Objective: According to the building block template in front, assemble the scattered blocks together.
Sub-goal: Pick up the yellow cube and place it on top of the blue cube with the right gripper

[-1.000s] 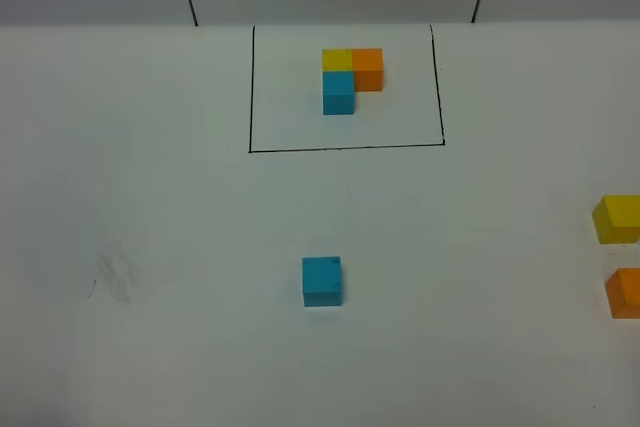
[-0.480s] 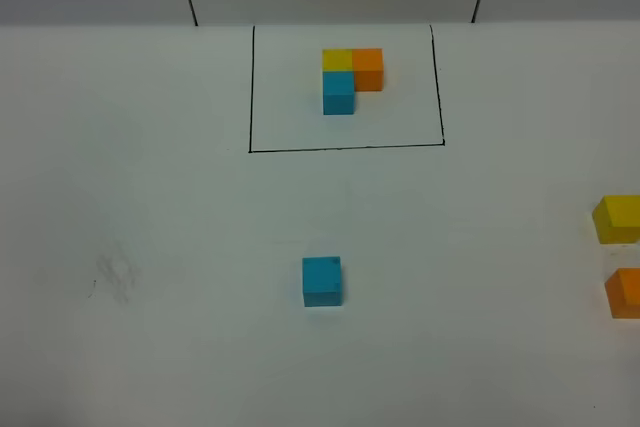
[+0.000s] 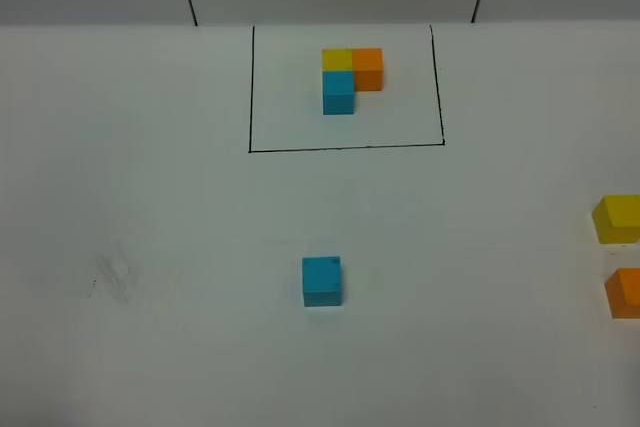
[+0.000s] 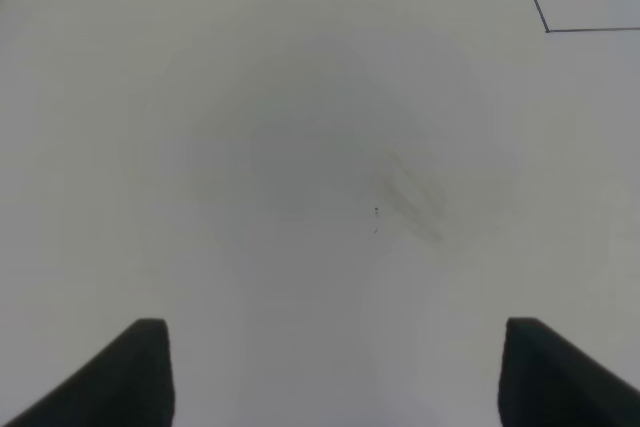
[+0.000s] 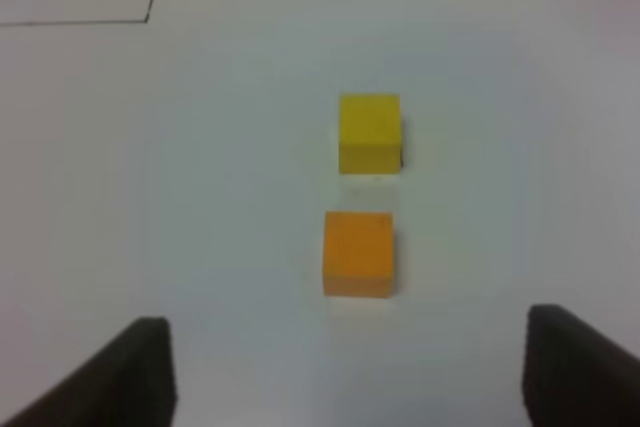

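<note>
Three loose blocks lie on the white desk; the left tool and the right tool are both wide open and hold nothing.
The block template sits far back inside a black outline, with yellow, orange and blue blocks touching. The loose blue block lies alone near the middle, well apart from the template. The loose yellow block and the loose orange block lie at the right edge, orange nearer, close but not touching. The right tool looks down on these two. The left tool looks down on a faint grey smudge.
</note>
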